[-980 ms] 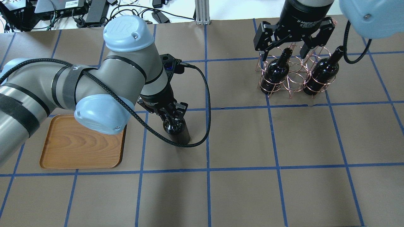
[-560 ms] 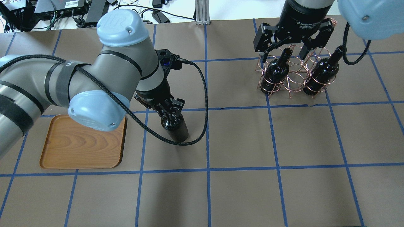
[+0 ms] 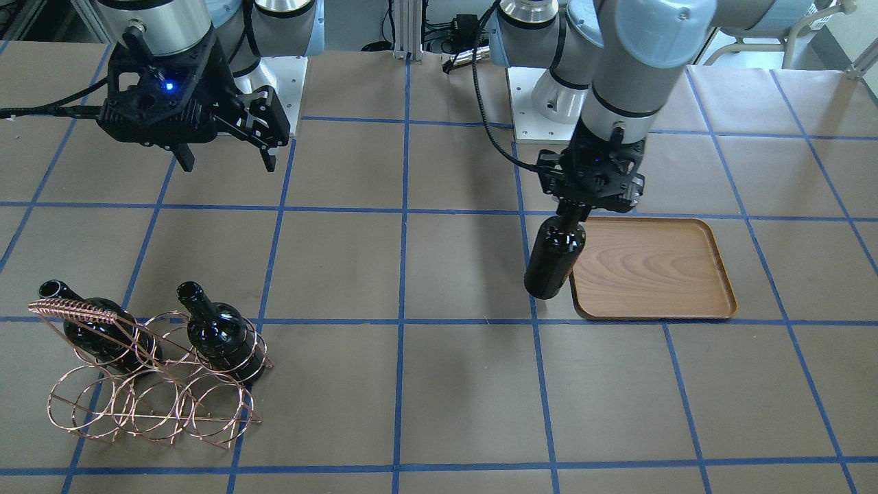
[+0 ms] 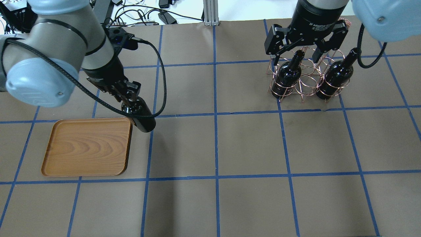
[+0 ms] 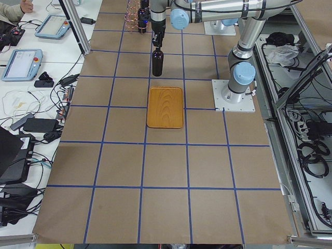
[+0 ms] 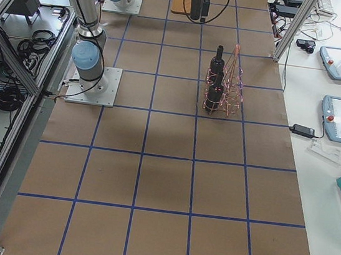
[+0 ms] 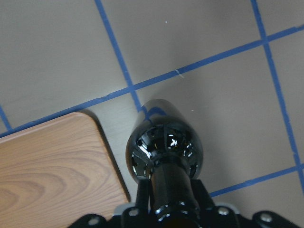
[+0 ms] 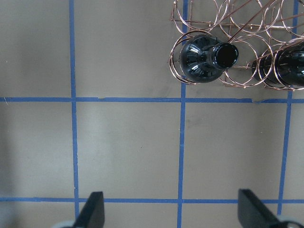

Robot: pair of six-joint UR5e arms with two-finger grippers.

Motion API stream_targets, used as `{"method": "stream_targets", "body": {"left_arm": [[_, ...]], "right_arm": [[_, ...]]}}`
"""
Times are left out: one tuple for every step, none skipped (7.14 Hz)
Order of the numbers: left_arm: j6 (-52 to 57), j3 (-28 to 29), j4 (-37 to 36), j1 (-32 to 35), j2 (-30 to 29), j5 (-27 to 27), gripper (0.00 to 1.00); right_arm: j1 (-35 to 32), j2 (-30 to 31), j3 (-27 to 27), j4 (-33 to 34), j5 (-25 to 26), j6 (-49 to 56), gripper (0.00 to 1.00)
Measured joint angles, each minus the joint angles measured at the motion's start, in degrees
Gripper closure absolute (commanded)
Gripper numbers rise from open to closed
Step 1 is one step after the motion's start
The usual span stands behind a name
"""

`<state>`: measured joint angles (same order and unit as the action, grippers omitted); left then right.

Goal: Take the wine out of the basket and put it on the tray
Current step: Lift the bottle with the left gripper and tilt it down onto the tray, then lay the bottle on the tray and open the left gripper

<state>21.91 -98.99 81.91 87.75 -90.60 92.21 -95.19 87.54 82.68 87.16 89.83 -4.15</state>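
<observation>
My left gripper point(image 4: 127, 99) is shut on the neck of a near-black wine bottle point(image 4: 142, 119) and holds it upright. The bottle hangs just off a corner of the wooden tray point(image 4: 87, 148), beside its rim and not over it. The left wrist view shows the bottle point(image 7: 166, 147) next to the tray's rounded corner point(image 7: 47, 171). My right gripper point(image 4: 296, 55) is open and empty above bare table beside the copper wire basket point(image 4: 307, 70). Two more bottles point(image 4: 287, 75) point(image 4: 335, 77) stand in the basket's rings. The front view shows the held bottle point(image 3: 552, 257), tray point(image 3: 651, 267) and basket point(image 3: 151, 405).
The table is brown paper with a blue tape grid. Cables and electronics point(image 4: 65, 10) lie past the far edge, with a metal post point(image 4: 210, 13) at the back middle. The left arm's black cable point(image 4: 158, 65) loops beside the held bottle.
My left arm has carried the bottle left and toward the table's far side, from mid-table to the tray's corner. The right gripper and basket have not moved.
</observation>
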Motion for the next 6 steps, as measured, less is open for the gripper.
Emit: {"method": "stream_targets", "body": {"left_arm": [[7.03, -0.11, 0.95, -5.83, 0.35, 0.13, 1.00], [12.70, -0.37, 1.67, -10.58, 0.60, 0.48, 1.00], [17.04, -0.68, 2.64, -14.00, 0.89, 1.22, 1.00], [19.92, -1.09, 3.47, -16.22, 1.16, 2.56, 1.00], [21.42, -1.77, 3.85, -17.94, 1.31, 4.24, 1.00], [22.26, -2.73, 3.96, -19.57, 1.35, 5.16, 1.00]], "right_arm": [[0.00, 0.00, -0.03, 0.02, 0.00, -0.10, 0.00], [0.00, 0.02, -0.03, 0.01, -0.03, -0.16, 0.00], [-0.07, 0.11, -0.01, -0.03, -0.15, -0.30, 0.00], [-0.12, 0.19, 0.04, -0.07, -0.34, -0.47, 0.00], [-0.15, 0.23, 0.08, -0.09, -0.46, -0.53, 0.00], [-0.16, 0.26, 0.09, -0.08, -0.53, -0.57, 0.00]]}}
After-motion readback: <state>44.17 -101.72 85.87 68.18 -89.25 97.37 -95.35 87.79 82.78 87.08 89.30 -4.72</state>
